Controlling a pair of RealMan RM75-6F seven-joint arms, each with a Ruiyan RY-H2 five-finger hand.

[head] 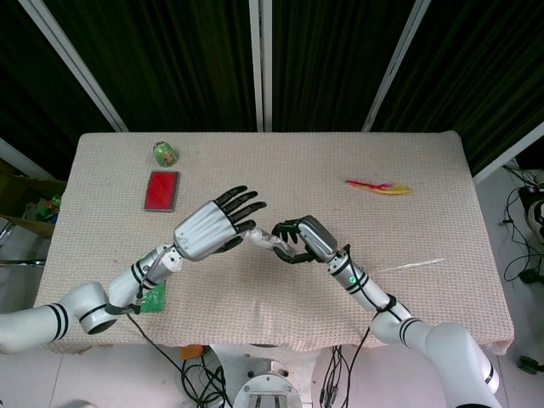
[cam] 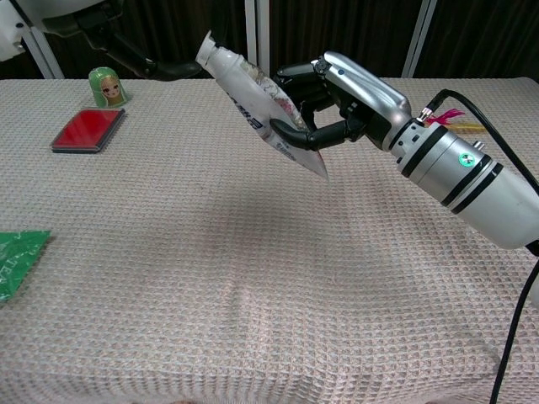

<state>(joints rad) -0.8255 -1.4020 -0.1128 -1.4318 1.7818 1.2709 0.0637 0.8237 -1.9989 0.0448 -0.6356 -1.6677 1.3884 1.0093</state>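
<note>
Currently a white printed tube [cam: 257, 97] is grasped around its flat lower half by the right hand [cam: 341, 97] and kept raised above the cloth-covered table [head: 425, 229], tilted so that its capped end is offered toward the left hand [head: 211, 229]. That hand is held empty, fingers spread, just beside the cap, apparently so the cap can be reached.

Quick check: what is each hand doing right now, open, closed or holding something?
Left hand: open, fingers spread, holding nothing, close to the tube's cap end.
Right hand: grips a tube, lifted above the table.
</note>
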